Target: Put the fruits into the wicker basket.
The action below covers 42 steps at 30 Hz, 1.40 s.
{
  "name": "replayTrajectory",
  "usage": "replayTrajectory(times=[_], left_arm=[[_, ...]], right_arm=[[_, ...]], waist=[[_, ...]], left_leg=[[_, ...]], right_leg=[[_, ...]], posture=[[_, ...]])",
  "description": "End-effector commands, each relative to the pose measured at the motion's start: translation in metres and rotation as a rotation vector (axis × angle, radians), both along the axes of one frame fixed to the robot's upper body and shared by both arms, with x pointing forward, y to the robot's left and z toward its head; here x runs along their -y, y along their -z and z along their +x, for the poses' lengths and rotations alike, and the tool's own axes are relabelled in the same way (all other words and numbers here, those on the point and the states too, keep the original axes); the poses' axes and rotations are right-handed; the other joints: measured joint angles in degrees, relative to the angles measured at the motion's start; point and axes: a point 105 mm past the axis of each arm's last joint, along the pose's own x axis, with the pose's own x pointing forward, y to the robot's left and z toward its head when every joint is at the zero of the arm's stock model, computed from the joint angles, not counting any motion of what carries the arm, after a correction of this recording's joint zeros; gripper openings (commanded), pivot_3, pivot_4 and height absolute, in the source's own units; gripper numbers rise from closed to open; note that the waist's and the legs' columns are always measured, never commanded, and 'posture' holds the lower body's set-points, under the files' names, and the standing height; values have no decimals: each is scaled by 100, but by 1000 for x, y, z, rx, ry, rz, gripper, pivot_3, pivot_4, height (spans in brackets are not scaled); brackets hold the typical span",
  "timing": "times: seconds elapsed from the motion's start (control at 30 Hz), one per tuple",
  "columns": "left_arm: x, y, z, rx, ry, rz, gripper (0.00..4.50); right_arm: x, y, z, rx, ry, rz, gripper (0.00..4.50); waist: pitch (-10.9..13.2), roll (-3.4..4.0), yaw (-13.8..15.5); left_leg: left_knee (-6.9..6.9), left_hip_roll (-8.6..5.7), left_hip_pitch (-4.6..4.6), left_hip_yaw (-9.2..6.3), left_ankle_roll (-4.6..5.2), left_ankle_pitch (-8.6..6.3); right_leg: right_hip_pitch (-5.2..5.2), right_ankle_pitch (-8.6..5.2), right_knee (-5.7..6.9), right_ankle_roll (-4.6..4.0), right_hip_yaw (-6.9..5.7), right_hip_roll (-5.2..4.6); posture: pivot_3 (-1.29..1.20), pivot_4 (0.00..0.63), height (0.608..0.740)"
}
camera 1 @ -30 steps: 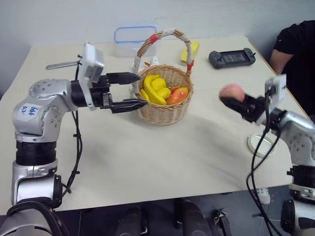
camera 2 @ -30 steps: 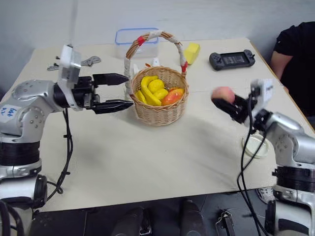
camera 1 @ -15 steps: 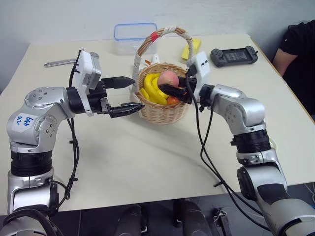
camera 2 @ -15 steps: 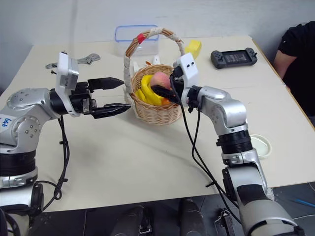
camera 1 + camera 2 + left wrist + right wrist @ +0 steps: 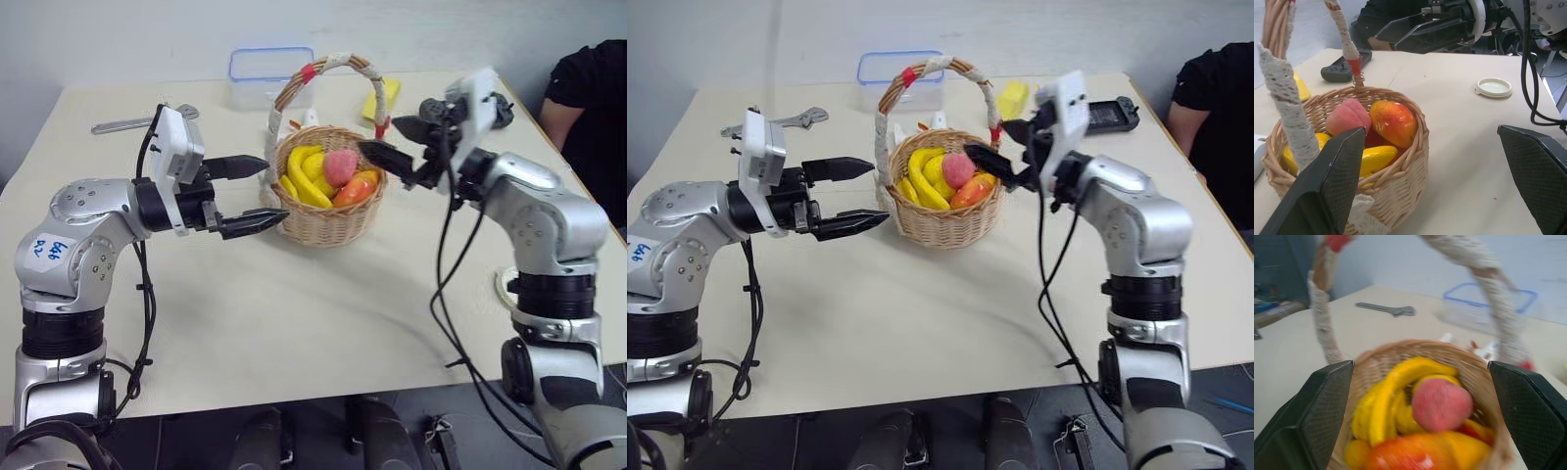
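Observation:
The wicker basket (image 5: 328,211) stands mid-table with its white-wrapped, red-taped handle arching over it. Inside lie a pinkish-red peach (image 5: 340,166), an orange-yellow mango (image 5: 354,188) and yellow bananas (image 5: 300,176). The wrist views show the peach (image 5: 1441,404) resting on top of the bananas, beside the mango (image 5: 1393,122). My right gripper (image 5: 390,143) hovers open and empty just right of the basket's rim, pointing at it. At the basket's left side my left gripper (image 5: 263,192) stands open and empty.
A clear blue-rimmed box (image 5: 266,75) and a yellow sponge block (image 5: 388,95) sit behind the basket. A black handheld console (image 5: 1109,114) lies at the back right, a wrench (image 5: 784,121) at the back left, a white lid (image 5: 1493,87) near the right edge. A person in black sits at the far right.
My right gripper carried the peach from the table's right side over the basket, opened and let it drop among the fruit, then drew back to the right. The left gripper stayed put.

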Motion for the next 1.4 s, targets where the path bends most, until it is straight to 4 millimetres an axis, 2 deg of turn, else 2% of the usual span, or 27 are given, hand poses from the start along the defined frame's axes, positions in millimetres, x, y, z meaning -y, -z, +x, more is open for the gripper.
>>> replayTrajectory(times=[0.03,0.2,0.5,0.63,0.83,0.93,0.97,1.07,1.13,1.3,1.4], left_arm=[[5,-16,-2,73,8,-20,4500],[7,-23,0,94,-4,-51,4500],[4,-25,1,104,-25,-54,4500],[4,-26,0,107,-30,-56,4500],[5,-26,-1,110,-31,-60,4500],[7,-26,0,109,-26,-62,4500],[9,-26,0,109,-22,-66,4500],[13,-27,-1,110,-5,-70,4500],[16,-28,-3,106,14,-78,4500],[21,-26,-4,84,55,-96,4500],[26,-25,-5,62,95,-114,4500]], right_arm=[[5,-16,13,60,58,45,4487],[-9,-12,44,56,81,57,4487],[-25,-8,78,45,127,54,4487],[-28,-5,85,46,138,40,3576],[-32,-3,84,74,110,15,1487],[-27,-5,82,110,120,-7,464],[-23,-5,81,127,127,-23,255],[-1,-14,71,181,157,-23,222],[24,-22,58,218,202,-33,211],[104,-25,13,267,431,-152,210],[148,-24,-8,246,572,-161,210]], waist=[[0,0,-47],[0,0,-114],[0,1,-126],[0,1,-141],[1,1,-140],[1,1,-140],[1,2,-142],[1,2,-103],[1,2,-57],[2,3,112],[2,3,122]], left_leg=[[-2,2,5,3,-2,1],[-6,3,8,7,-6,4],[-11,1,5,2,-4,4],[-12,2,5,2,-4,5],[-13,2,5,2,-5,5],[-13,2,5,1,-5,5],[-13,3,5,1,-5,5],[-13,3,3,-2,-5,5],[-12,0,-1,-7,-5,5],[-12,-2,-14,-17,-5,5],[-9,-2,-11,-10,-4,6]], right_leg=[[0,0,4,-1,3,2],[-2,-2,9,-4,7,4],[-2,-2,3,-3,5,1],[-2,-2,3,-3,5,2],[-2,-2,3,-3,6,2],[-2,-2,3,-3,6,2],[-2,-2,3,-3,6,2],[-2,-2,3,-3,5,1],[-2,-2,2,-3,3,-2],[-3,-2,-12,-3,-5,-3],[-2,-1,-12,-2,-2,-1]], posture=[[0,150,740],[0,150,740],[0,150,740],[0,150,740],[0,150,740],[0,150,740],[0,150,740],[0,150,740],[0,150,740],[0,150,740],[0,150,740]])
